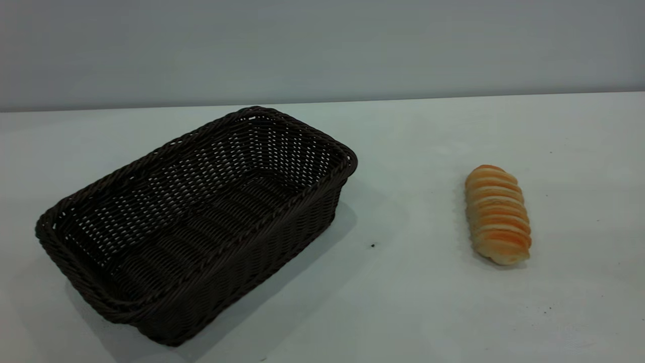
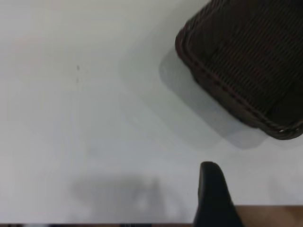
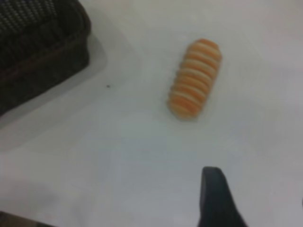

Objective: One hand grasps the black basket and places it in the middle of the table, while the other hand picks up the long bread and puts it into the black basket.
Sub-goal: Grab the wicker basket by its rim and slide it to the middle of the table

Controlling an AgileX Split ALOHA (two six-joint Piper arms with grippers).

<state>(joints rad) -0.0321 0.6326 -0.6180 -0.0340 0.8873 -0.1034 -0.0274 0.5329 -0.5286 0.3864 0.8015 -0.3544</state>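
Note:
The black basket [image 1: 196,222] stands empty on the table [image 1: 403,282] at the left, set at an angle. The long bread [image 1: 498,214] lies ridged side up on the table at the right, well apart from the basket. Neither gripper shows in the exterior view. In the left wrist view one finger [image 2: 210,189] of my left gripper [image 2: 255,182] hovers over bare table, short of the basket's corner [image 2: 246,61]. In the right wrist view one finger [image 3: 215,196] of my right gripper [image 3: 258,187] hangs above the table, short of the bread [image 3: 195,78]. Both grippers hold nothing.
A grey wall runs behind the table's far edge [image 1: 453,98]. A tiny dark speck [image 1: 373,245] lies between basket and bread. The table's brown near edge [image 2: 270,215] shows by the left finger. A basket corner [image 3: 42,52] shows in the right wrist view.

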